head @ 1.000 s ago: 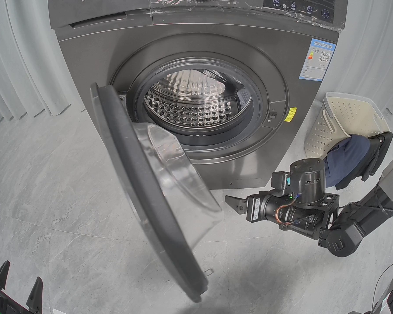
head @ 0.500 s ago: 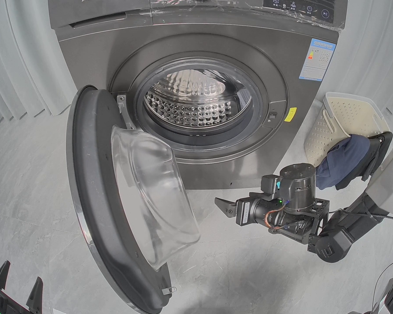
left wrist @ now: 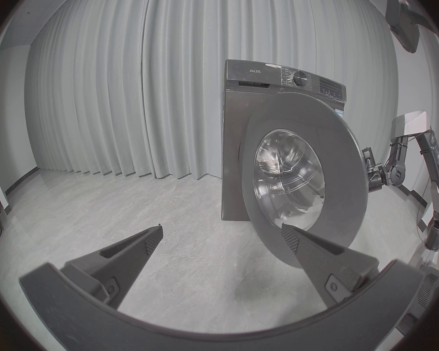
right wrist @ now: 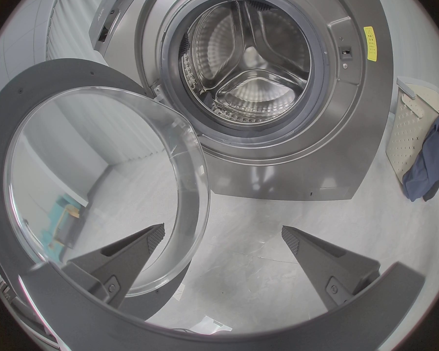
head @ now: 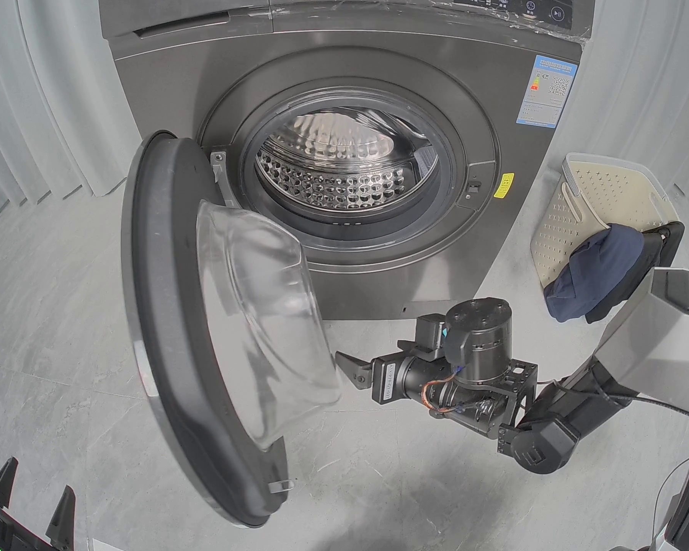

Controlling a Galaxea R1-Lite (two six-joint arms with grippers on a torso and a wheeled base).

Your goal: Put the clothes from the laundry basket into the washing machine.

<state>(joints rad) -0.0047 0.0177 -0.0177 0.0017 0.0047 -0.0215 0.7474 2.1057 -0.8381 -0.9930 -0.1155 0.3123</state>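
The grey washing machine [head: 360, 63] stands with its round door [head: 168, 330] swung wide to the left and its steel drum [head: 337, 170] bare. To its right a cream laundry basket [head: 589, 200] leans, with dark blue clothes [head: 593, 269] draped over its rim. My right gripper [head: 352, 369] hovers low before the machine, just right of the door's glass bowl, open and holding nothing. From the right wrist, the gripper [right wrist: 222, 235] faces the door [right wrist: 107, 186] and the drum [right wrist: 249, 74]. My left gripper [head: 31, 495] stays open at the bottom left corner.
Pale tiled floor [head: 53, 308] spreads around the machine, and grey curtains [head: 31, 78] hang behind it. The open door juts far out over the floor on the left. The basket [right wrist: 409, 132] and clothes [right wrist: 431, 162] sit behind my right arm.
The door has swung from half open to wide open on the left. My right gripper has moved left, following it. The head camera has shifted slightly.
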